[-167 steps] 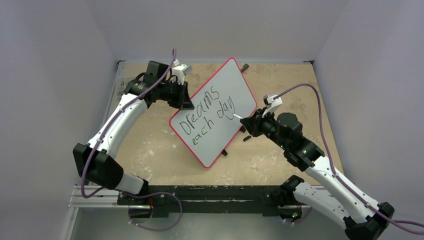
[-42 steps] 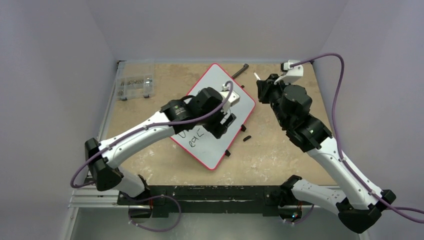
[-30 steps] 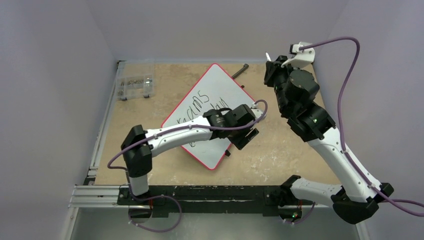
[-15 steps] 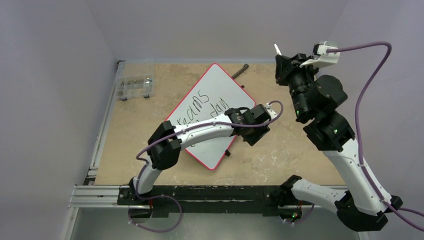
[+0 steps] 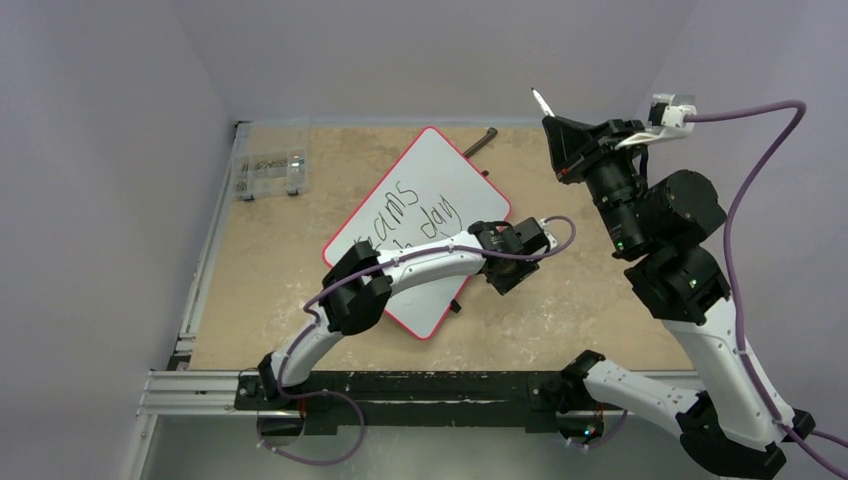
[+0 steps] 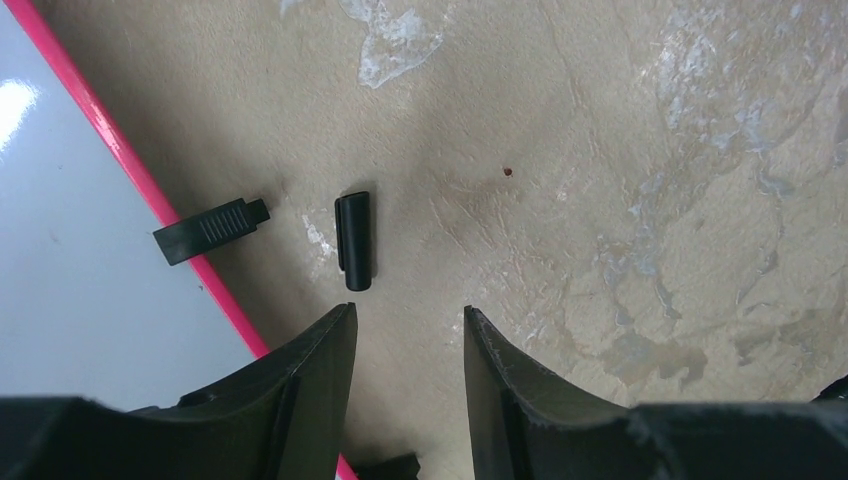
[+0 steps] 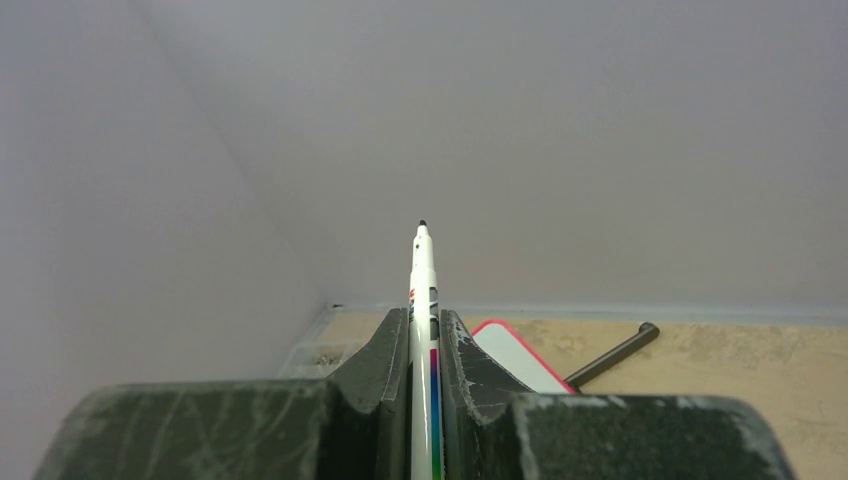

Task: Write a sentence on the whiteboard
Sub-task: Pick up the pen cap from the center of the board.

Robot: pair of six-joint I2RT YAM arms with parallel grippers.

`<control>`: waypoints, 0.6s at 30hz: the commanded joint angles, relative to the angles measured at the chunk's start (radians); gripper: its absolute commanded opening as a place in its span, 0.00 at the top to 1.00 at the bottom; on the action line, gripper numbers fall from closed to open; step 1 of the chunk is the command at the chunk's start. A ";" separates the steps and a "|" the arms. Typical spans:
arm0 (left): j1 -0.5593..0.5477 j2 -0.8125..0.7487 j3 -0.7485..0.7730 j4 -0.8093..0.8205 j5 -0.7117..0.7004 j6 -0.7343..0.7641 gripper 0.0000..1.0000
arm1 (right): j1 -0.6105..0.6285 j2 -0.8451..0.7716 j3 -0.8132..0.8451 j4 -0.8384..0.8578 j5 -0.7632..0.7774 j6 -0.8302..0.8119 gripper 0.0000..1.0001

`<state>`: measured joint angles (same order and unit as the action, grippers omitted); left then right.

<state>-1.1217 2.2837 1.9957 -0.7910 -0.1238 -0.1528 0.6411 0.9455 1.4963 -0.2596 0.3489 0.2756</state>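
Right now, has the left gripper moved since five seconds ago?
Yes, the left gripper crossed from the whiteboard's left edge to the table off its right edge.

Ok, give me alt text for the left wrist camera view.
The left pincer hovers open just short of a small black cap lying on the tan table. At left is the whiteboard, a black clip on its red rim.

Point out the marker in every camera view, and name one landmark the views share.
Top external: the marker juts from the right gripper, upper right, against the back wall.
Left wrist: not in it.
Right wrist: the marker is at centre, clamped between the fingers, tip up.
Shared landmark: the whiteboard, centre in top external, at the left edge in left wrist, low beside the fingers in right wrist.
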 commanded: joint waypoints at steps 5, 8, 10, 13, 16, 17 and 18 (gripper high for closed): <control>0.018 0.043 0.081 -0.017 -0.009 0.034 0.58 | -0.002 -0.028 -0.051 0.034 -0.063 0.056 1.00; 0.025 0.058 0.100 -0.024 0.002 0.041 0.60 | -0.003 -0.024 -0.061 0.030 -0.076 0.065 1.00; 0.028 0.070 0.115 -0.034 0.001 0.047 0.60 | -0.002 -0.029 -0.074 0.035 -0.081 0.071 1.00; 0.035 0.084 0.127 -0.044 0.001 0.054 0.60 | -0.002 -0.029 -0.086 0.036 -0.094 0.076 1.00; 0.044 0.092 0.124 -0.046 0.001 0.058 0.60 | -0.002 -0.028 -0.091 0.037 -0.110 0.080 1.00; 0.047 0.094 0.125 -0.045 0.003 0.059 0.60 | -0.001 -0.028 -0.093 0.036 -0.112 0.081 1.00; 0.049 0.098 0.126 -0.044 0.005 0.062 0.61 | -0.002 -0.028 -0.095 0.038 -0.113 0.081 1.00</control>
<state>-1.0859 2.3634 2.0743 -0.8291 -0.1234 -0.1120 0.6411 0.9230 1.4033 -0.2581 0.2653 0.3416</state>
